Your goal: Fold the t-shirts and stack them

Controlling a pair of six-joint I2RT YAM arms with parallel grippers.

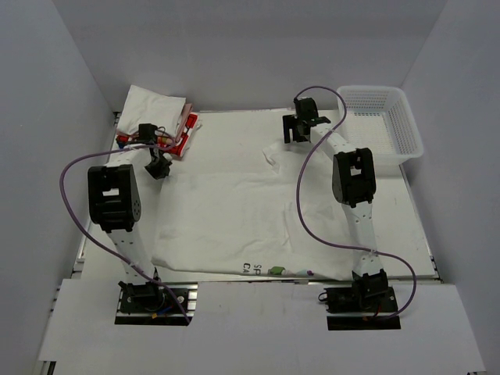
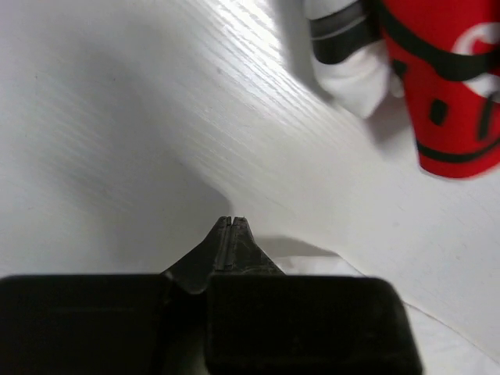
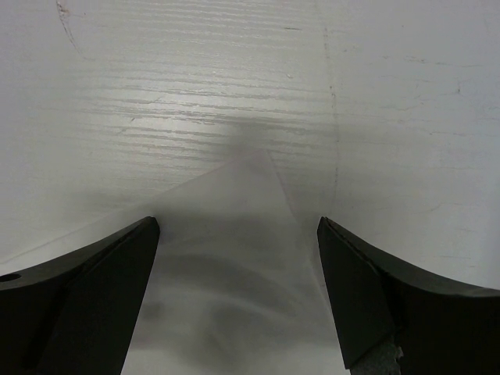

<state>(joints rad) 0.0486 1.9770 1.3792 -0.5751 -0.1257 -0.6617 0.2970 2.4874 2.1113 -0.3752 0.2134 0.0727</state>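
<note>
I could read only fragments: dark letters "SP" over "CA" on the white shirt (image 1: 234, 211), at its near edge. Marks on the red shirt (image 2: 453, 86) were unreadable.

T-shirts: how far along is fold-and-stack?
Done: a folded stack, white over red, sits at the far-left corner. In hand: one white t-shirt lies spread flat; left pincer is shut at its far-left edge, right pincer open over a far corner. Left: fold this shirt and stack it. Nothing shows in the basket.
</note>
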